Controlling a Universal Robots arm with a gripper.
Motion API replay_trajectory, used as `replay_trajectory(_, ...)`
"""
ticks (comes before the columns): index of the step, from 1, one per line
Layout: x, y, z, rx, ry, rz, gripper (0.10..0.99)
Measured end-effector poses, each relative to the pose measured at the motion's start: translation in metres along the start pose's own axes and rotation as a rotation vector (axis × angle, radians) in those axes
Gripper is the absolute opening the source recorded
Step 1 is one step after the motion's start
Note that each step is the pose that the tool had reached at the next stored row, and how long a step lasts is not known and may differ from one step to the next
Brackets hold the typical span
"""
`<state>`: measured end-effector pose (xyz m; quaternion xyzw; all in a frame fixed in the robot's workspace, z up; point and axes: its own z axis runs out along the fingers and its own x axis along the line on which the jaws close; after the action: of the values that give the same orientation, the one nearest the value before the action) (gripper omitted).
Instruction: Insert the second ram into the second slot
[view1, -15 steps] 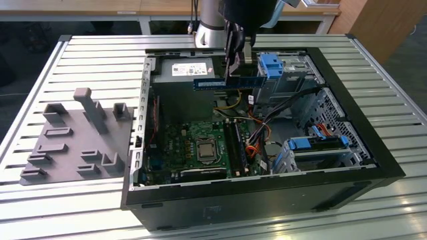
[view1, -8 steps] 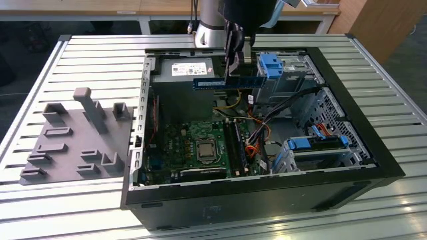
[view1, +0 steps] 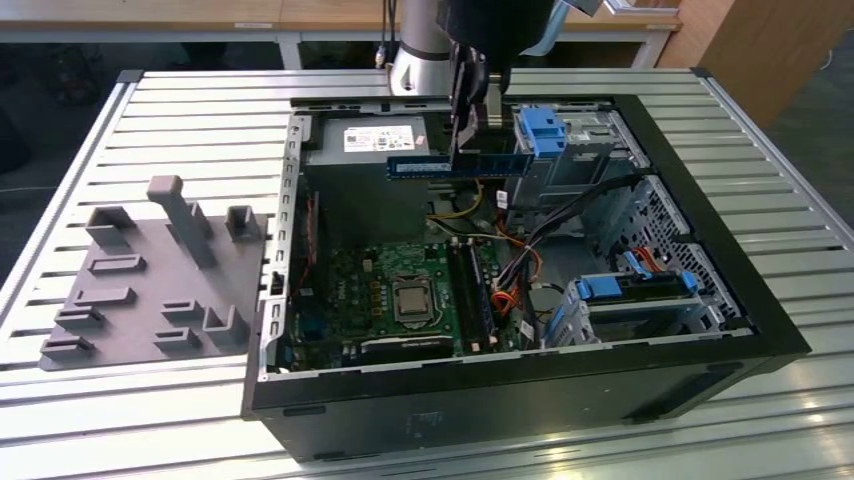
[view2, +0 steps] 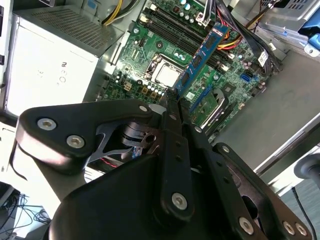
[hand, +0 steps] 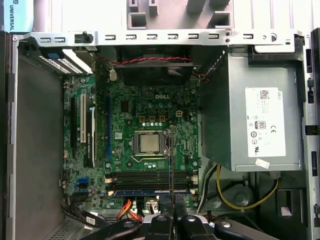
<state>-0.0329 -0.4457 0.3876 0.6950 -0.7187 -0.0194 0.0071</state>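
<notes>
Hand (view1: 474, 148) grips the second ram (view1: 420, 166) above the motherboard (view1: 387, 285)

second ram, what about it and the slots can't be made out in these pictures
First wrist view: the second ram is seen edge-on, so its chips and sticker cannot be seen.
Second wrist view: the hand covers the ram's near half.
Exterior view: the memory slots are too small to tell which is filled.
</notes>
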Motion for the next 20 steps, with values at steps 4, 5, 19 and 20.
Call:
replay_trajectory(4, 0.0, 0.0, 0.0, 0.0, -0.0002, 0.005, 0.137)
replay_trajectory(5, 0.0, 0.0, 0.0, 0.0, -0.0002, 0.006, 0.137)
replay_trajectory(19, 0.0, 0.0, 0.0, 0.0, -0.0009, 0.024, 0.137)
replay_trajectory(20, 0.0, 0.0, 0.0, 0.0, -0.0009, 0.026, 0.137)
